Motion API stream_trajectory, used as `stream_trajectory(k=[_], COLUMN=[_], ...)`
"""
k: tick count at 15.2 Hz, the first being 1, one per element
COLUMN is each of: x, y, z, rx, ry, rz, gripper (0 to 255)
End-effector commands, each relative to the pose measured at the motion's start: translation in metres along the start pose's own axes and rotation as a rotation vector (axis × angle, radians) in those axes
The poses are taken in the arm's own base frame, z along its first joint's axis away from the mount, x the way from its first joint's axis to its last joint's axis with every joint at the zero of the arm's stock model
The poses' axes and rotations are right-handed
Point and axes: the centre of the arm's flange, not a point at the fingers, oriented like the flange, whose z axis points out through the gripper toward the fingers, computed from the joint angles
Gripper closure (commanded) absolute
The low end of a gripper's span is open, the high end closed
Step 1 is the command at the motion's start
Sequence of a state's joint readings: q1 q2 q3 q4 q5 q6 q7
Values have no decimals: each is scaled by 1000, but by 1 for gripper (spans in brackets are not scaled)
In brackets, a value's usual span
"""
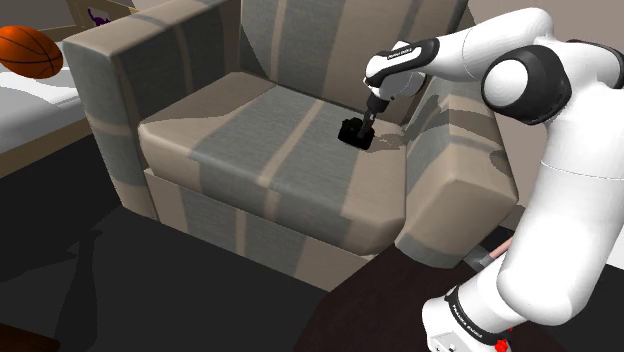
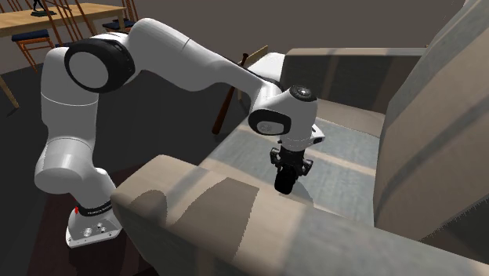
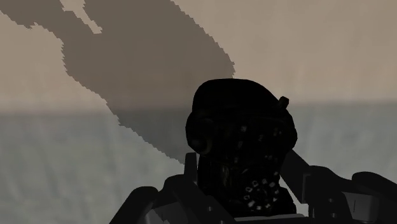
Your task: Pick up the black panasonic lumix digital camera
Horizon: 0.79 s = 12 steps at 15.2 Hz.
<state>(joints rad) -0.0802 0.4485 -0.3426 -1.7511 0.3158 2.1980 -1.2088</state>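
- The armchair (image 1: 170,80), striped beige and grey, takes up most of the shoulder view. It has thick padded arms and a tall back.
- The white arm (image 1: 525,210) rises from its stand at the shoulder view's lower right. It bends over the chair's near armrest (image 1: 450,190).
- The seat cushion (image 1: 250,140) is broad, looks soft, and is crossed by the arm's shadow.
- A basketball (image 1: 30,50) lies well apart, at the shoulder view's upper left, and has no part in the job.
- The hand (image 1: 368,120) points down at the seat, directly over the camera. In the wrist view it sits on either side of the black body. Black against black, I cannot tell whether it is pressing on the camera or only set around it.
- The camera (image 1: 355,132) is small and black. It rests on the seat cushion at the back corner, near the armrest that the arm reaches over.
- Handling, as a judgement:
  - The camera is likely light and rigid, with a smooth shell that could slip.
  - Its lens and screen are the fragile parts.
  - The best hold is across the flat sides of the body, low down and clear of the rounded lens bulge.
  - The cushion will probably give under any push, so a firm squeeze and a straight lift look safest.
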Motion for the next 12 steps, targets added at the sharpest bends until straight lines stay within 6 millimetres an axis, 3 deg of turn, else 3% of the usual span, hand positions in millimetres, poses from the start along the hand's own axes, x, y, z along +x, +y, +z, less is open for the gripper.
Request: stream_trajectory(k=[1, 8, 12], x=[1, 0, 3], y=[0, 0, -1], z=[2, 1, -20], rx=[1, 1, 1], ry=[0, 0, 0], rz=[-1, -1, -1], gripper=[255, 255, 255])
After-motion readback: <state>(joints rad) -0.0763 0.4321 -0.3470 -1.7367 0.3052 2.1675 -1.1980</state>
